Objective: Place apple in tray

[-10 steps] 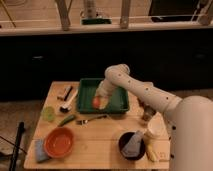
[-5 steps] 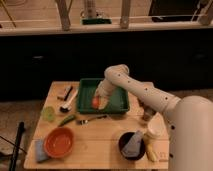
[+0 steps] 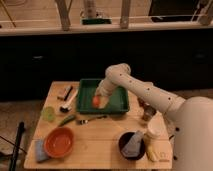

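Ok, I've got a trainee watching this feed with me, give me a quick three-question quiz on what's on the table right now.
1. True or false: the apple is inside the bounds of the green tray.
2. Which object sits at the table's front-left corner area?
A. the orange bowl
B. the black bowl
C. the lime-green cup
3. Fill in: the gripper is over the tray's ____, right by the apple.

Key:
1. True, it shows over the tray's middle part.
2. A. The black bowl is front-right; the cup sits further back at the left edge.
3. Middle.
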You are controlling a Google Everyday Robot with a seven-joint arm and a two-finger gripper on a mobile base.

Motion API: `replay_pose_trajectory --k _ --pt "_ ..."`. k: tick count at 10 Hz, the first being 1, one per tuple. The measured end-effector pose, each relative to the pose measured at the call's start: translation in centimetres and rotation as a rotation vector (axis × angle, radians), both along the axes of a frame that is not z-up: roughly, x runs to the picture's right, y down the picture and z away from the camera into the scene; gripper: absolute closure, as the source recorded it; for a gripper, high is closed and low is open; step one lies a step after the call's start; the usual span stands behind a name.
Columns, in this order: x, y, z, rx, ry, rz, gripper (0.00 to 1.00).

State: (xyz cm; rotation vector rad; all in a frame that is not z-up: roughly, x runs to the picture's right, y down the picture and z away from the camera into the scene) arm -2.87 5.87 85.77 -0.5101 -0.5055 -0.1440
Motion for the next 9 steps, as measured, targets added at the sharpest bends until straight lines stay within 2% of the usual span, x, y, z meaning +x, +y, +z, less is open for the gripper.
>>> replay_pose_trajectory --k 4,9 --pt "1.4 -0.9 -0.2 0.029 0.031 0.039 1.0" --pt "3.3 -2.3 0.4 0.044 0.069 0.08 1.0"
